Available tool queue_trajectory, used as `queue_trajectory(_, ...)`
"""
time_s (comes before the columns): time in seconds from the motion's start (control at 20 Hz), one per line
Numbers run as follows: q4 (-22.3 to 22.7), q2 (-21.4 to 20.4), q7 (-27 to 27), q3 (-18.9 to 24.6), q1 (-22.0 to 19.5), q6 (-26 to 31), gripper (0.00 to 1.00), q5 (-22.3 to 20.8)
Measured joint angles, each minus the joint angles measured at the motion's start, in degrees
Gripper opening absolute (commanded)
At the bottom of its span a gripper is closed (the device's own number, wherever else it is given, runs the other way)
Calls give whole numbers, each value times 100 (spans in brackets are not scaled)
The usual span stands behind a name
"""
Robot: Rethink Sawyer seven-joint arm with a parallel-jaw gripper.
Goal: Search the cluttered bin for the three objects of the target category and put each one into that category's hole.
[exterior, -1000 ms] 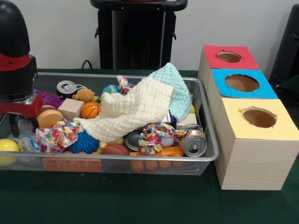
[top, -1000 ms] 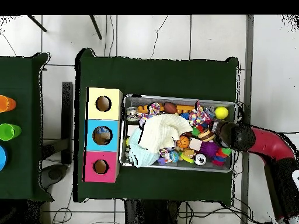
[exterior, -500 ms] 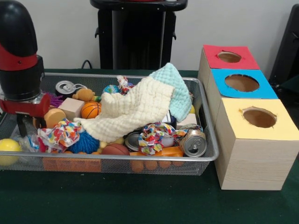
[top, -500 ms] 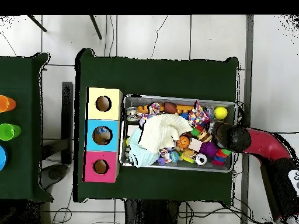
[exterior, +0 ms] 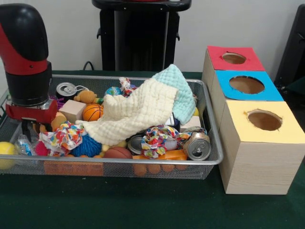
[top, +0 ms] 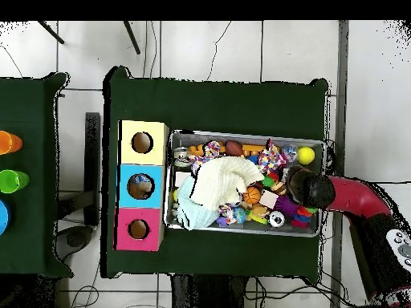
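Observation:
The wire mesh bin [exterior: 143, 163] holds a heap of toys; it also shows in the overhead view [top: 241, 135]. My gripper [exterior: 29, 130] hangs under the red and black arm [exterior: 26, 62], low over the bin's left end. In the overhead view the arm's wrist [top: 309, 188] covers it. Just below the gripper lies a crinkly see-through plastic piece with some blue [exterior: 22, 144], likely a bottle. No other bottle shows. The blue-surround hole [exterior: 246, 84] is in the middle box, to the right of the bin, and shows in the overhead view too [top: 140, 186].
A cream cloth [exterior: 136, 112] and a mint cloth [exterior: 178, 90] cover the bin's middle. Shiny cans lie at the front right [exterior: 198, 146] and back left [exterior: 66, 89]. A yellow ball [exterior: 5, 153], a basketball [exterior: 92, 112] and a wooden block [exterior: 72, 110] are near the gripper.
The arm has moved from the bin's left edge further in over the toys, toward the middle. The cloths have not moved, but a few things near the gripper have shifted slightly.

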Motion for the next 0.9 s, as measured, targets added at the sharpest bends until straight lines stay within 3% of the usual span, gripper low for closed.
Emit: queue_trajectory(0.9,-139,-4,1,-1093,922,-700,100,123)
